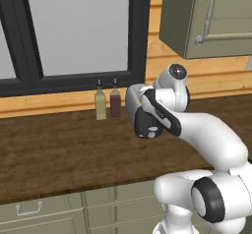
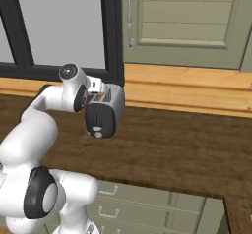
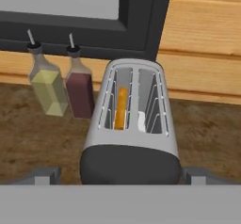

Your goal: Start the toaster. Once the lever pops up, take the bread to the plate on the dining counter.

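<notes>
- The toaster is standing on the dark wood worktop, toward its back edge and below the corner of the black window frame, with its black end panel facing out toward the robot.
- In the hand view its two slots are running away from the camera, so its long axis is pointing from the worktop's front edge to the back; an orange-brown sliver, probably the bread seen edge-on, is sitting in the left slot.
- The lever itself is not showing clearly; in the right base view its upright slot is reading above the round white knob on the end panel, with the slider tab at the bottom of the slot.
- The gripper is hovering just in front of and above the panel end, its fingers standing wide, one each side of the toaster's near end, gripping nothing.
- The coming move is turning on this: the panel is lying directly ahead of and below the hand, but the tab is already down and needs no pressing.
- The arm is folding forward over the worktop's front edge, elbow high, wrist tipped downward.
- Two small bottles, one yellowish and one dark red, are standing just beside the toaster's left side, by the back edge.
</notes>
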Controlling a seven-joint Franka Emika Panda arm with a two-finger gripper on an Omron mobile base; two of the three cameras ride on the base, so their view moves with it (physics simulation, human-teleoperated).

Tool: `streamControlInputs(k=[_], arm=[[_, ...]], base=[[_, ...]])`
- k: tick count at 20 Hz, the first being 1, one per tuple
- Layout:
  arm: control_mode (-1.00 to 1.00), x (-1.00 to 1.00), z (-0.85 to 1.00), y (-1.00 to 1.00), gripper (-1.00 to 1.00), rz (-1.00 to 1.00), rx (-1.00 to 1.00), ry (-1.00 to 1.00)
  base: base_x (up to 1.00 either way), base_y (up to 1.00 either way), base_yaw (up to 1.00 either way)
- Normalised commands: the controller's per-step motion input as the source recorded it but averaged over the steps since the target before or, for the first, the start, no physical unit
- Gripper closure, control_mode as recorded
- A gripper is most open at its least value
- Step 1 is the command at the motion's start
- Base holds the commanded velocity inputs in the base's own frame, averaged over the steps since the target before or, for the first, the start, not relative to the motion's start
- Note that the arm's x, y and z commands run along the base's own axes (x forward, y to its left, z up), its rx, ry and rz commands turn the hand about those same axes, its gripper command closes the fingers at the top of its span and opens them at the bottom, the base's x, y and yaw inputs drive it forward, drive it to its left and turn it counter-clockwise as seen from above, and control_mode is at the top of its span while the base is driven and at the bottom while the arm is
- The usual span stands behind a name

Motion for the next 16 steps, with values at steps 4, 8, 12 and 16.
streamControlInputs(k=[4, 8, 12, 16], arm=[[-1.0, 0.17, -0.11, 0.0, -1.0, 0.0, 0.0, 0.01], [-1.0, 0.07, 0.0, 0.0, -1.0, 0.0, 0.0, 0.0], [-1.0, 0.17, 0.0, 0.0, -1.0, 0.0, 0.0, 0.0], [-1.0, 0.16, 0.0, 0.01, -1.0, 0.0, 0.0, 0.0]], base=[[0.0, 0.0, 0.0], [0.0, 0.0, 0.0], [0.0, 0.0, 0.0], [0.0, 0.0, 0.0]])
